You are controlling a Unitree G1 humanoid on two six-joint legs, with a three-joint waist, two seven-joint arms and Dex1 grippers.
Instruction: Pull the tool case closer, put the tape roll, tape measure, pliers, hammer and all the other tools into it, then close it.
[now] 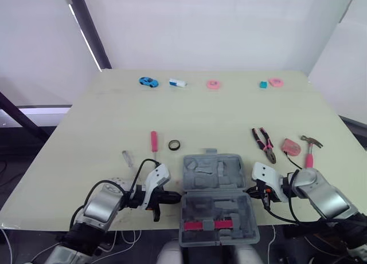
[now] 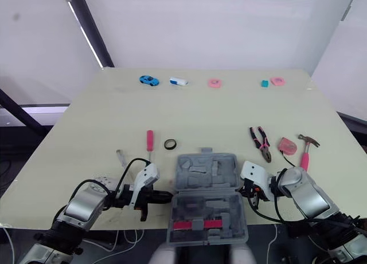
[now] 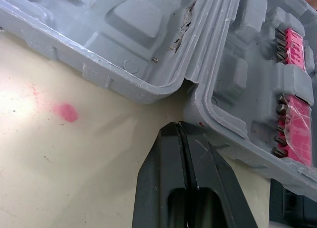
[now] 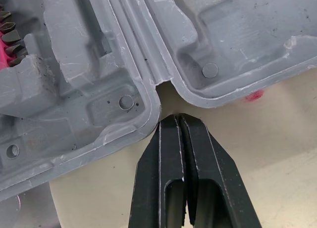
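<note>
- Left eye view: tool case (image 1: 212, 198), grey, lies open and flat at the near edge of the worktop (image 1: 86, 126). Its near half juts past that edge and holds a pink bit strip (image 1: 203, 225).
- Left gripper (image 1: 172, 196) lies at the case's left side and right gripper (image 1: 250, 190) at its right side, each level with the hinge line.
- Beyond the case, apart from it, left to right: small grey tool (image 1: 127, 157), red-handled screwdriver (image 1: 153, 142), black tape roll (image 1: 175, 144), pliers (image 1: 264, 144), pink tape measure (image 1: 291, 146), pink-handled hammer (image 1: 309, 149). Nothing lies between these and the case.
- Far edge of the worktop: blue toy car (image 1: 148, 81), white-and-blue item (image 1: 177, 82), pink ring (image 1: 214, 85), teal block (image 1: 263, 85), pink item (image 1: 276, 82).
- Surface is pale cream and matt. White walls stand behind, and a dark slanted bar (image 1: 89, 29) crosses the upper left.
- Left wrist view: the left gripper's fingers are pressed together and grasp nothing. Their tips are at the notch where the two case halves meet. This view adds a red spot (image 3: 66, 112) on the worktop beside the case, and the bit strip seen close.
- Right wrist view: the right gripper's fingers are likewise clenched and empty, tips just short of the opposite hinge notch. This view adds a pink mark (image 4: 255, 94) at the case rim.
</note>
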